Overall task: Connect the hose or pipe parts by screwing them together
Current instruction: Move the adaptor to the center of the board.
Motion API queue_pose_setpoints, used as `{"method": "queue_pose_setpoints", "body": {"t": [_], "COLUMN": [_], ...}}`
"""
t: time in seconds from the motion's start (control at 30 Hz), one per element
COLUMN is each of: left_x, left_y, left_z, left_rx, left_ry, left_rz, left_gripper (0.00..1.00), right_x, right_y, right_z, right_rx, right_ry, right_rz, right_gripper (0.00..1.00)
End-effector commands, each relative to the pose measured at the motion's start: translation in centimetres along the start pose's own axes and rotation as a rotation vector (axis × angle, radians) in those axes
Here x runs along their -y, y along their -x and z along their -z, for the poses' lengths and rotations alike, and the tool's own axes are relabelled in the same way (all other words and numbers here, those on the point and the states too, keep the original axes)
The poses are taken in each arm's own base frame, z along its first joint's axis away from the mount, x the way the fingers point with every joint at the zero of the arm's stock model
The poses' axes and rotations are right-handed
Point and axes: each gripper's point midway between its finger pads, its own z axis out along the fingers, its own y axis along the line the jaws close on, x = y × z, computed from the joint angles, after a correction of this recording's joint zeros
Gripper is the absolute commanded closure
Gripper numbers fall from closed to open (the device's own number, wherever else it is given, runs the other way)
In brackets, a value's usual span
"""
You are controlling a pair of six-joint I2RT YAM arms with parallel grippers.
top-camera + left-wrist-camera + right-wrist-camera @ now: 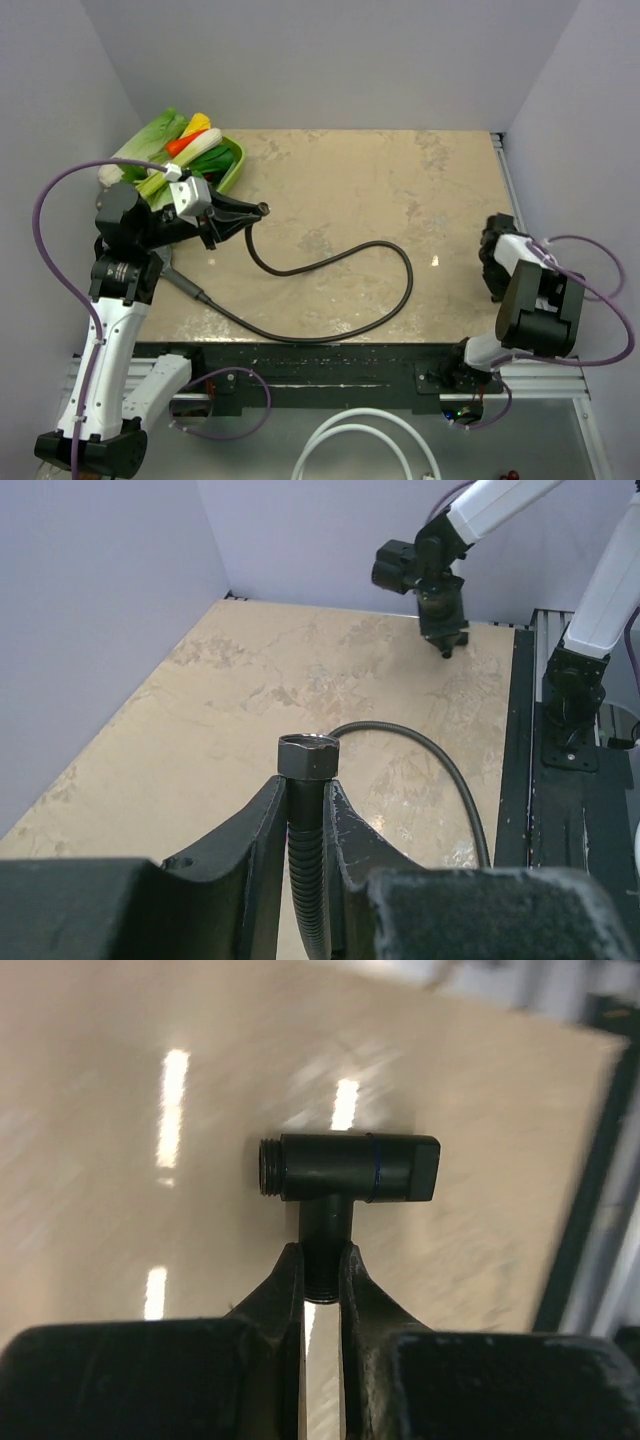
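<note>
The black flexible hose point(330, 262) lies in a wide loop across the tan table point(400, 190). My left gripper point(243, 211) is shut on the hose just below one end nut point(308, 757), which sticks up past the fingertips. The hose's other end point(190, 287) rests on the table near the left arm. In the right wrist view my right gripper point(322, 1260) is shut on the stem of the small black T-shaped fitting point(345, 1168). Its crossbar lies sideways above the fingertips, threaded end to the left. The right gripper point(447, 640) hangs above the table's right side, far from the left gripper point(305, 785).
A green tray point(232, 165) of toy vegetables stands at the back left, just behind the left gripper. A thick white looped tube point(350, 440) lies below the table's front rail point(330, 360). Pale walls enclose the back and both sides.
</note>
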Motion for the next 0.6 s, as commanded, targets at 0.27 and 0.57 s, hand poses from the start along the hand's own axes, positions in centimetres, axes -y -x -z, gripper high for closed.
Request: {"method": "queue_pose_setpoints", "body": {"t": [0.27, 0.57], "left_x": [0.5, 0.9], "left_y": [-0.1, -1.2], "left_z": [0.6, 0.8], "left_rx": [0.002, -0.010], "left_ry": [0.017, 0.017], "left_rz": [-0.009, 0.015], "left_gripper": [1.00, 1.00], "right_x": [-16.5, -20.4], "right_y": [-11.4, -14.1], "right_z": [13.1, 18.2], "right_rx": [-0.043, -0.045], "right_ry": [0.490, 0.642], "right_rz": [0.260, 0.393], "right_gripper": [1.00, 0.85]}}
